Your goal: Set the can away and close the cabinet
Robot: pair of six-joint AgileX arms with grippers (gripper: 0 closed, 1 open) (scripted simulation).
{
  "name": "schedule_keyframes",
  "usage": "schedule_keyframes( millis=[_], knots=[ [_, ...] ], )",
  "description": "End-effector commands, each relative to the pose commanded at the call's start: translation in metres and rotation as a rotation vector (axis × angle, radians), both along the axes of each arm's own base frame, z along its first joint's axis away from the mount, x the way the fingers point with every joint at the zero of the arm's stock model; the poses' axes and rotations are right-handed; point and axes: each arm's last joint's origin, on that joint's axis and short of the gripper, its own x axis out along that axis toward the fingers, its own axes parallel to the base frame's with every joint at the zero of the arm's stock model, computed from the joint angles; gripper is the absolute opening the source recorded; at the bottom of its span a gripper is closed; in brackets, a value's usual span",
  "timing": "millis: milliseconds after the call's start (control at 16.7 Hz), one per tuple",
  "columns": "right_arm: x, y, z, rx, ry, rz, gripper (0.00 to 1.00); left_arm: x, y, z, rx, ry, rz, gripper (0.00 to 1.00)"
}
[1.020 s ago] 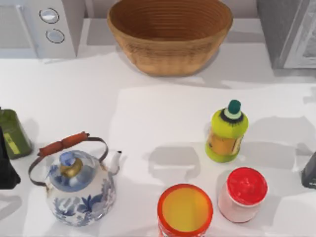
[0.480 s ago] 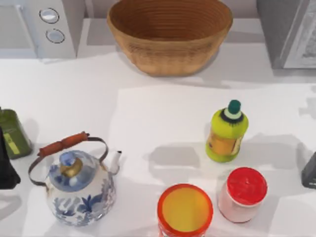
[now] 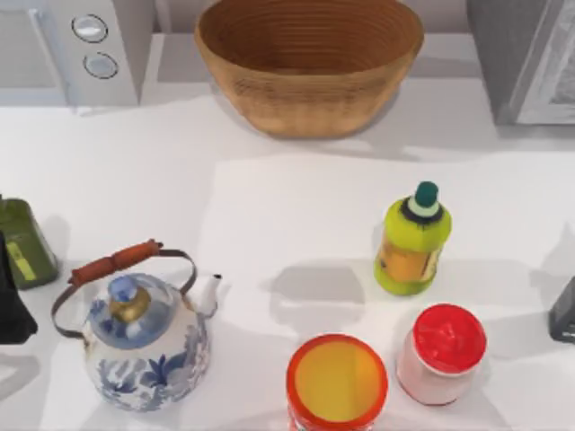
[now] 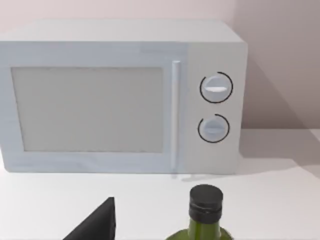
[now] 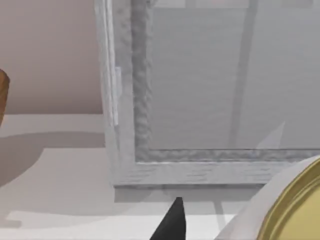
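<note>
A white table (image 3: 287, 206) runs the whole width of the top view and meets a plain pinkish-beige wall (image 4: 275, 60) at the back. A grey cabinet (image 3: 521, 63) with a pale framed door stands in the far right corner. A white microwave (image 3: 72, 45) with 2 round dials stands in the far left corner. Between them sits a wide woven basket (image 3: 310, 67).

Nearer the front on the left is a blue-and-white kettle (image 3: 144, 346) with a red-wrapped handle. Toward the right stand an orange tub (image 3: 337, 382) with a yellow top, a red-lidded jar (image 3: 442, 352) just beside it, and a yellow-green bottle (image 3: 413, 238) behind the jar. A dark green bottle (image 3: 25, 242) stands at the left edge.

The left gripper (image 3: 11, 305) is parked at the left edge, just in front of the green bottle. The right gripper (image 3: 564, 312) sits at the right edge, facing the cabinet. In the right wrist view, a pale can (image 5: 295, 210) with a gold end lies close to the camera. I cannot tell how wide either gripper stands, or whether the right one has hold of the can.
</note>
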Motion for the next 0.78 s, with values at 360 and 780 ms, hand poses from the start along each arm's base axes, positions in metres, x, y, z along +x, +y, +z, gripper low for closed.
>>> schedule_keyframes(
  millis=[360,780],
  knots=[
    [-0.029,0.011,-0.067,0.01,-0.141,0.027,0.0,0.0,0.0,0.0,0.0,0.0,0.0,1.0],
    [-0.03,0.012,-0.081,0.012,-0.153,0.035,0.0,0.0,0.0,0.0,0.0,0.0,0.0,1.0]
  ],
)
